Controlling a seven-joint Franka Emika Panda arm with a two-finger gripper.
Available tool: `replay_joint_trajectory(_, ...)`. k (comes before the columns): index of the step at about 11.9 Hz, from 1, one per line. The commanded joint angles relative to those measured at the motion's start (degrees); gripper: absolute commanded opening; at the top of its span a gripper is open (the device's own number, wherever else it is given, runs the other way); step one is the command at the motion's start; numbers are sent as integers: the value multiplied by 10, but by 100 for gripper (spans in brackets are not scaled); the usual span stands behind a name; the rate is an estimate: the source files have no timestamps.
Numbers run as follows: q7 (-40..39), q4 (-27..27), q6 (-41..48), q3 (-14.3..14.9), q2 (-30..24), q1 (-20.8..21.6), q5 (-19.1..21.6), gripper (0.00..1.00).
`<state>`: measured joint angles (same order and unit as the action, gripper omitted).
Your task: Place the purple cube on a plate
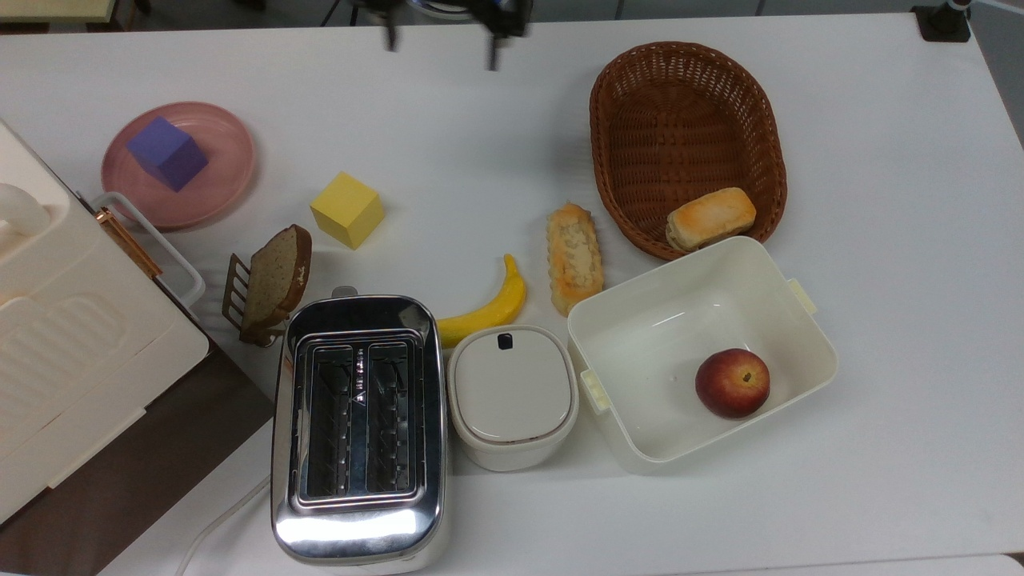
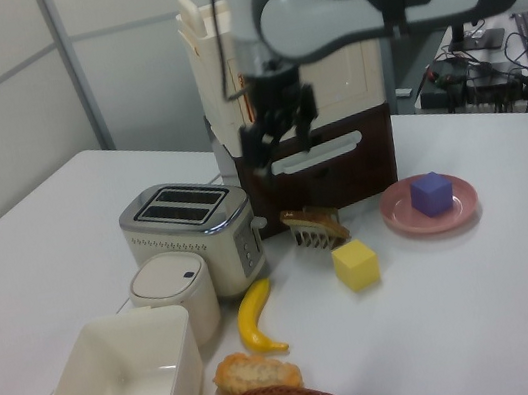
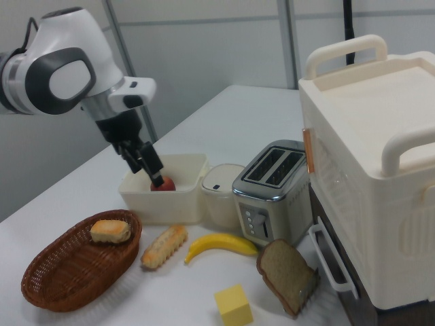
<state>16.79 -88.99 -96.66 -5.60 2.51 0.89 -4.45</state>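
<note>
The purple cube (image 1: 166, 154) rests on the pink plate (image 1: 220, 180) at the top view's left, tilted corner-on, with nothing touching it. In the left view the purple cube (image 2: 432, 193) sits in the middle of the plate (image 2: 402, 214) at the right. My gripper (image 1: 441, 32) hangs open and empty at the top view's upper edge, far to the right of the plate. The left view has the gripper (image 2: 278, 142) high in front of the cabinet, left of the plate. In the right view the gripper (image 3: 146, 166) is above the white bin.
A yellow cube (image 1: 346, 210) lies right of the plate. A bread slice in a rack (image 1: 272, 280), toaster (image 1: 358, 424), lidded pot (image 1: 512, 396), banana (image 1: 488, 308) and pastry (image 1: 574, 256) fill the middle. A wicker basket (image 1: 688, 56) and a white bin (image 1: 800, 320) holding a peach stand right. A cream cabinet (image 1: 72, 344) stands left.
</note>
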Motion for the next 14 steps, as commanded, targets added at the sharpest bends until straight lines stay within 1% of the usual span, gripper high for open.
replay_joint_trajectory(1, 5, -8, 12, 88, 9, 69, 0, 100)
replay_joint_trajectory(2, -3, -6, 15, 139, 4, 108, -3, 100)
replay_joint_trajectory(3, -19, 2, 24, 159, 0, 115, -8, 100)
replay_joint_trajectory(4, -50, 4, 33, 165, -10, 110, -11, 100)
replay_joint_trajectory(6, -68, 4, 34, 169, -9, 95, -9, 100)
replay_joint_trajectory(8, -69, 3, 33, 164, -9, 83, -9, 100)
replay_joint_trajectory(11, -95, 4, 36, 163, -12, 78, -6, 100)
replay_joint_trajectory(14, -95, 4, 38, 163, -15, 78, -2, 100)
